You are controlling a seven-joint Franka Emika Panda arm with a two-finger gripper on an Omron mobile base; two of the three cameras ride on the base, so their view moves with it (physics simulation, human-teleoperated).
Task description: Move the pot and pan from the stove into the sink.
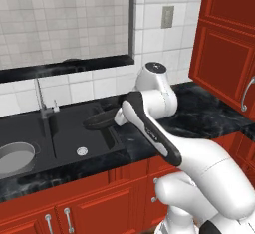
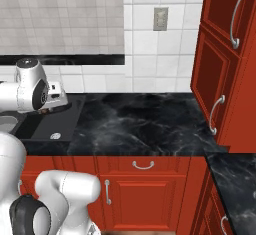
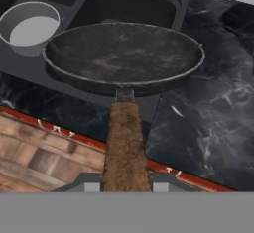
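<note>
My gripper is clamped on the pan handle — its long axis runs toward 12 o'clock. The sink basin lies beyond the pan, the pot at 10 o'clock.

a glossy white arm of rounded, bulbous links, with dark bands and caps at its joints.

White square wall tiles cover the back wall, with a grey outlet plate set into them. A dark-framed window sits above a dark marbled countertop. Red cabinets with curved metal handles run below, and a tall red cupboard stands at the right.
</note>
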